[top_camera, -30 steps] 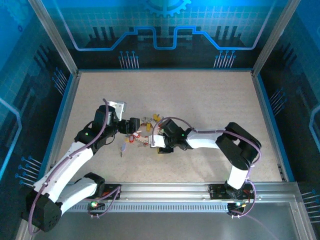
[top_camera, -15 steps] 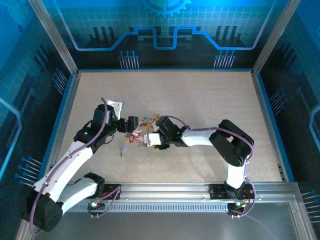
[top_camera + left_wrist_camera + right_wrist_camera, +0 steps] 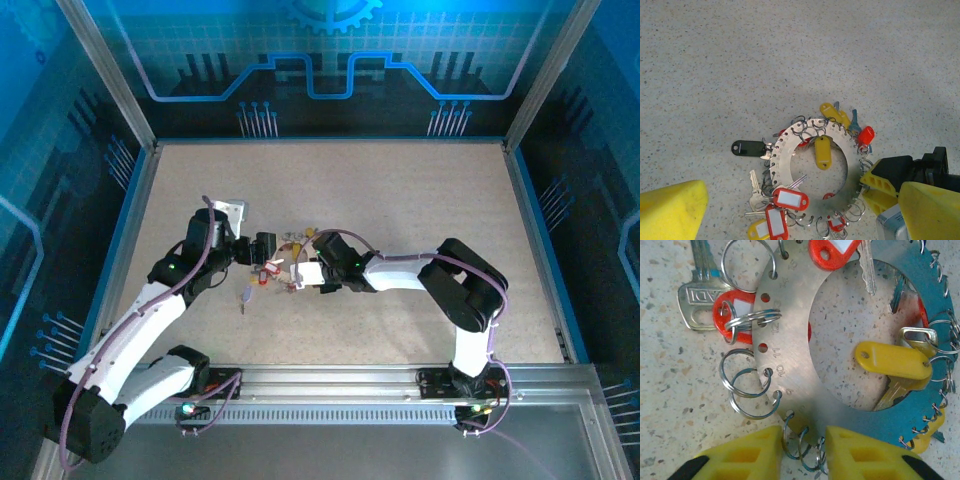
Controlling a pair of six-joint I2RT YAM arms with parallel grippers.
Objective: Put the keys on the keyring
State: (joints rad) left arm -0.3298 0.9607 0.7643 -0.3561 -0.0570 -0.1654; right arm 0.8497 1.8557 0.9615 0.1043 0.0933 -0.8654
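Observation:
The keyring (image 3: 790, 355) is a flat grey metal ring with numbered holes, lying on the speckled table. Keys with red (image 3: 787, 198), yellow (image 3: 823, 150) and black (image 3: 747, 148) tags fan from its rim (image 3: 785, 150). My right gripper (image 3: 805, 452) has its yellow fingers narrowed onto the near rim, with three small split rings between them. My left gripper (image 3: 802, 200) hangs wide open above the ring, touching nothing. From above, the ring (image 3: 285, 262) lies between the left gripper (image 3: 262, 250) and the right gripper (image 3: 300, 275). A loose pale-headed key (image 3: 245, 295) lies apart, near the left arm.
A bare silver key (image 3: 697, 300) and a red tag (image 3: 735, 315) lie at the ring's edge. Empty split rings (image 3: 747, 390) hang from holes beside my right fingers. Blue walls (image 3: 130, 210) fence the table on three sides.
My right gripper has slid a little forward at the keyring and narrowed its jaws round the rim. The left arm has hardly moved and stays open.

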